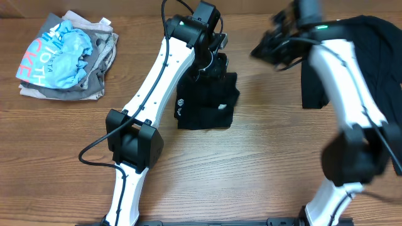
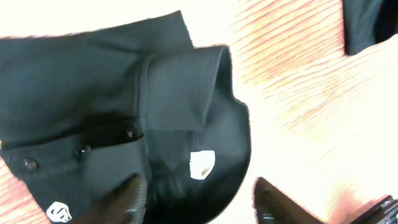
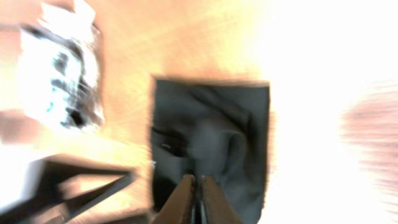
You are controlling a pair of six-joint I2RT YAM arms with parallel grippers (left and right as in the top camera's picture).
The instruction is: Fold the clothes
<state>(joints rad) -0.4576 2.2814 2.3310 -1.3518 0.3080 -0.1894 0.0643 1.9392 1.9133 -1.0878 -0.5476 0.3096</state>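
Note:
A folded black T-shirt with a small white logo lies at the table's middle. My left gripper is over its far edge. In the left wrist view the shirt covers the left half or so of the frame and the gripper is open, with the shirt's rounded edge between the fingers. My right gripper is blurred in the air to the right of that shirt. In the right wrist view the gripper is shut and empty, and the folded shirt lies well below it. Another black shirt lies spread at the far right.
A pile of light blue and grey clothes sits at the far left corner; it shows blurred in the right wrist view. The left arm reaches diagonally over the wooden table.

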